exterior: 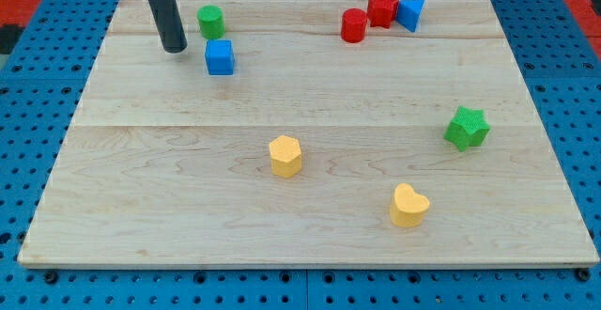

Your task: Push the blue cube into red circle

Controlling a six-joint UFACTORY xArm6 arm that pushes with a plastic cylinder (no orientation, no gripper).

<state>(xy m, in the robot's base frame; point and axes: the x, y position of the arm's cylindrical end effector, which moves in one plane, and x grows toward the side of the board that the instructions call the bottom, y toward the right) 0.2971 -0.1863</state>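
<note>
The blue cube [219, 56] sits near the view's top left on the wooden board [310, 141]. The red circle, a short red cylinder [353, 25], stands near the view's top, right of centre, far from the cube. My tip [174, 49] rests on the board just left of the blue cube, with a small gap between them. A green cylinder [210, 21] stands just above the cube and right of my rod.
A red star-like block [381, 9] touches the red cylinder's right side, with a blue triangle to the block's right. A green star [467, 128] sits at the right. A yellow hexagon [285, 156] and a yellow heart [408, 206] lie in the lower half.
</note>
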